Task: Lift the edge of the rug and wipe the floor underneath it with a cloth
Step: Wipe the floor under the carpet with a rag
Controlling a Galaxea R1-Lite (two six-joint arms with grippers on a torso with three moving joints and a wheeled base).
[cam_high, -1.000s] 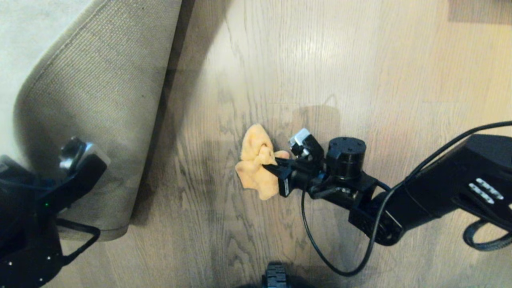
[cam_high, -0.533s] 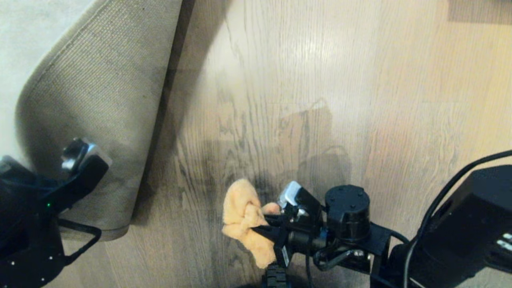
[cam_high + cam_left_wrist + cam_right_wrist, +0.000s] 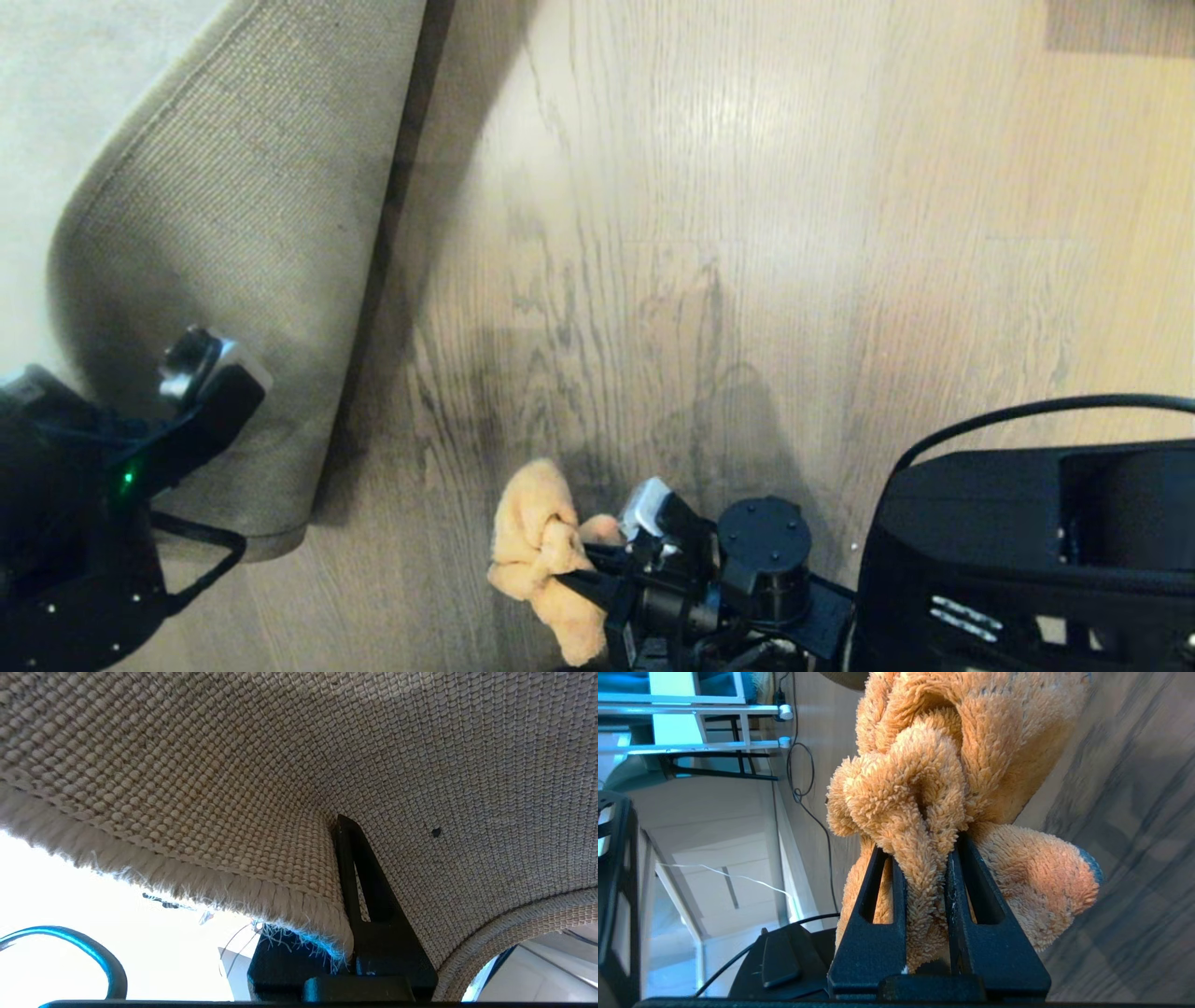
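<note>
— Where's the rug edge (image 3: 233,280)?
— Folded back on my left, woven backing up. My left claw (image 3: 345,891) is clamped on its border, holding it off the floor (image 3: 747,187).
— And the cloth (image 3: 541,551)?
— Bunched above the bare planks near the bottom of the head view, just right of the lifted corner — my right claw (image 3: 924,877) is pinched tight on a fold of it.

My right gripper (image 3: 583,571) lifted cloth (image 3: 540,553) and carried it from mid-frame back toward my base, slightly leftward toward the rug side. Right forearm now fills lower right of head view. Dark grain patch uncovered where cloth was.
</note>
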